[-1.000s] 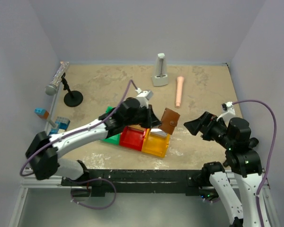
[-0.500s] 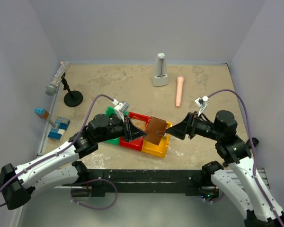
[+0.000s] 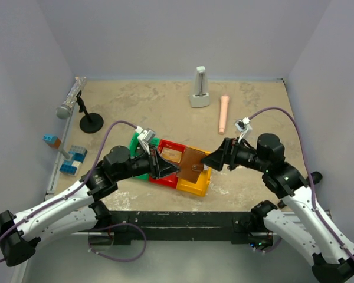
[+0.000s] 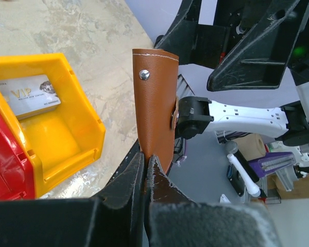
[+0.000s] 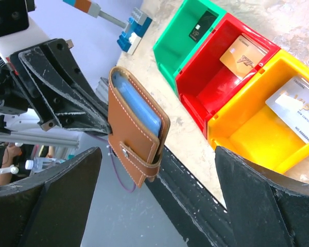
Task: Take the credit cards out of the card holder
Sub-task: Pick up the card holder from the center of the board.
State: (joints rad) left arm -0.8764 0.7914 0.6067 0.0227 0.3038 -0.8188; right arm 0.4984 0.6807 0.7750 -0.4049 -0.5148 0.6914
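Moved since a second ago: both arms and the card holder [image 3: 193,165]. The left arm, then stretched far over the bins, is now drawn back toward the near left. The holder has been carried with it, from beyond the yellow bin [image 5: 247,135] to a place above the red and yellow bins. The right arm, then folded back at the right, is now reached leftward, so that its gripper faces the holder.

Left arm: laid low across the near left, forearm directed right.

Left gripper [image 4: 146,160]: clenched on the lower edge of the card holder, which is held upright and clear of the table.

Green bin [image 5: 167,49]: one dark card [image 5: 198,32] is contained.

Red bin [image 5: 195,98]: one tan card [image 5: 242,55] is contained.

Yellow bin: one silver card [image 5: 297,109] is contained.

Card holder: folded shut, brown outside, a pale blue panel shown at its open edge. The tab is wrapped round and appears snapped. Whether any card is left inside cannot be told.

Right arm: elbow raised at the right, wrist directed left.

Right gripper [image 3: 211,161]: fully released, nothing held. Its fingers are spread to either side of the holder in the wrist view. It is close to the holder, but contact is not shown.

Judgement: the holder is offered up for a two-handed step. Three cards are already binned. The tab is probably to be undone next, for which a fine pinch on a small flap would be needed.
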